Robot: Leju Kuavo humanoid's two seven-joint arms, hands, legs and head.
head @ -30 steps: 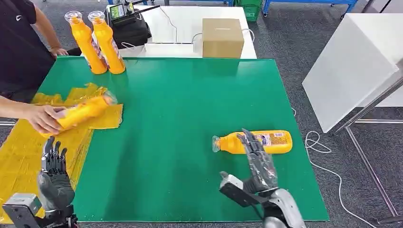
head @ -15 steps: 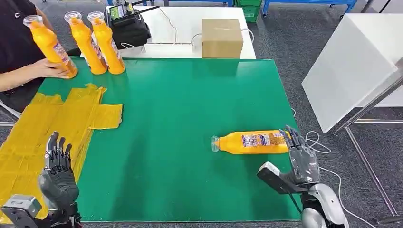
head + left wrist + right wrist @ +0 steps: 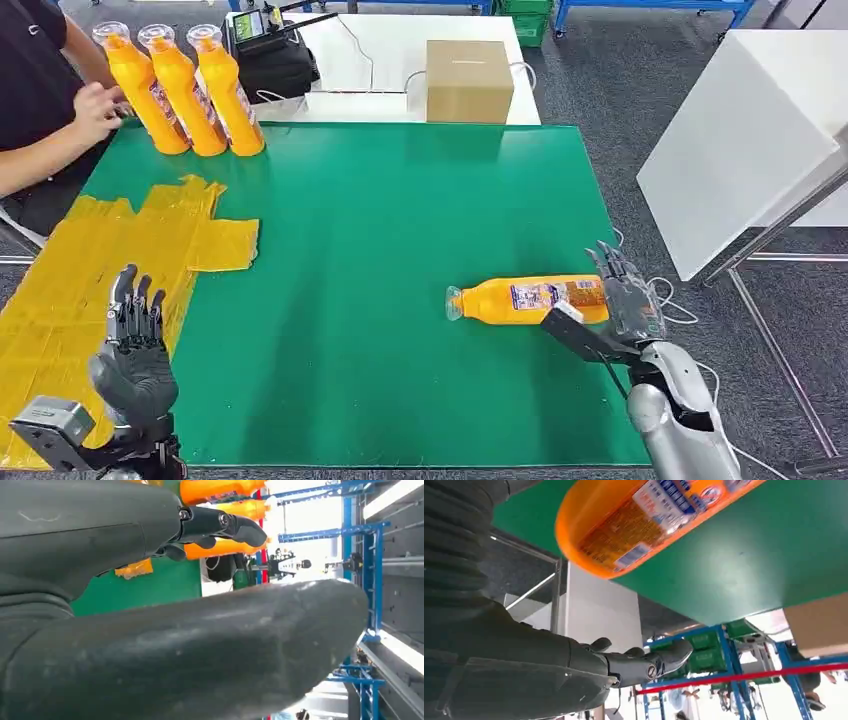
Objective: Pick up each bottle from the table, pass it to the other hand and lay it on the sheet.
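Right hand [image 3: 622, 300] has moved up to the base end of the lying bottle [image 3: 528, 299], fingers spread, nothing gripped. Person's hand [image 3: 98, 104] has let go of the third standing bottle [image 3: 146, 90]. Left hand [image 3: 135, 350] open beside the yellow sheet [image 3: 60, 270].

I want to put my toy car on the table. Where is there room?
The wide green middle, between the yellow sheet and the lying bottle, is bare. It is crowded at the far left corner, where three standing bottles cluster by a person's hand.
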